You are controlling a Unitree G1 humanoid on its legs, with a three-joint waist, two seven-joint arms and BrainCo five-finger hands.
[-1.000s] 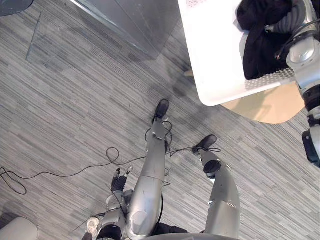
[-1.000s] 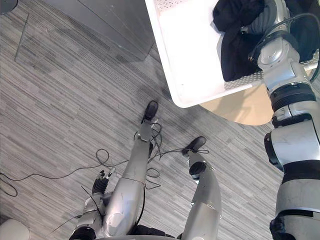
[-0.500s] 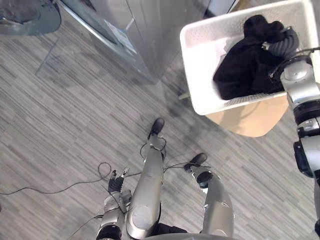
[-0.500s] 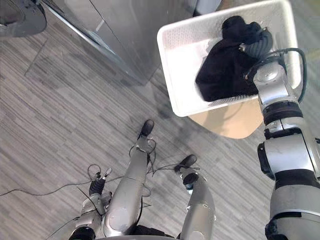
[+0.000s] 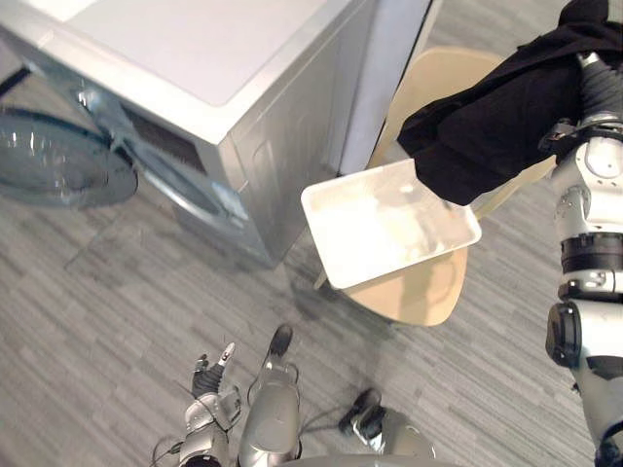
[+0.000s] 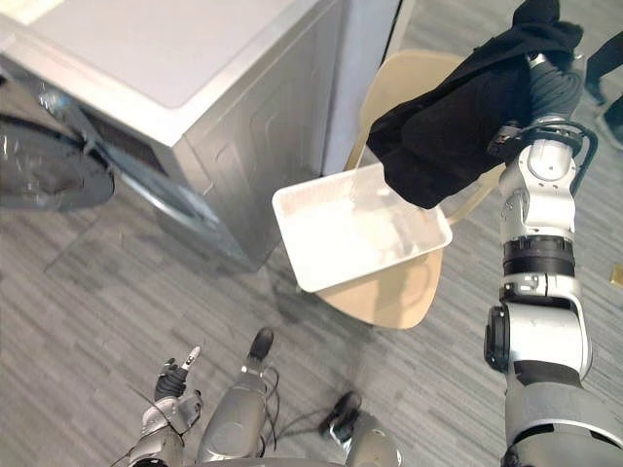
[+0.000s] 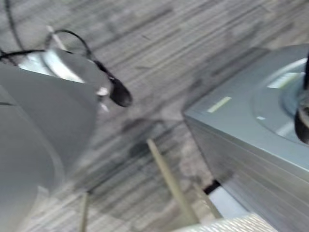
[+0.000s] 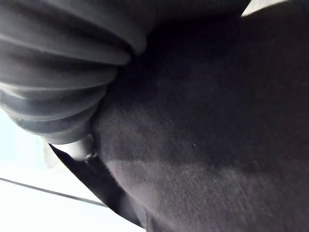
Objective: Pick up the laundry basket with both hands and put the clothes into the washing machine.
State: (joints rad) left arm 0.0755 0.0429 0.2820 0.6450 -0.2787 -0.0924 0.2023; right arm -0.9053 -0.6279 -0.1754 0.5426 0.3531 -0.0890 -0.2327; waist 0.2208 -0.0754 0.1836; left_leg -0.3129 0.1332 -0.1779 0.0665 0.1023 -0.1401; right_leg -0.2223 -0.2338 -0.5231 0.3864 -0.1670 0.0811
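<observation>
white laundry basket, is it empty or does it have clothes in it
Empty: the white plastic laundry basket shows a bare white inside. The black cloth garment hangs outside it, up over one corner.

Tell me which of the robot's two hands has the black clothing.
The right hand, up high with the black garment draped over it; the left hand hangs low beside the robot's leg, open and empty.

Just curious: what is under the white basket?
A pale wooden chair: the white basket sits on its seat, whose near edge and backrest show. The seat's middle is covered by the basket.
</observation>
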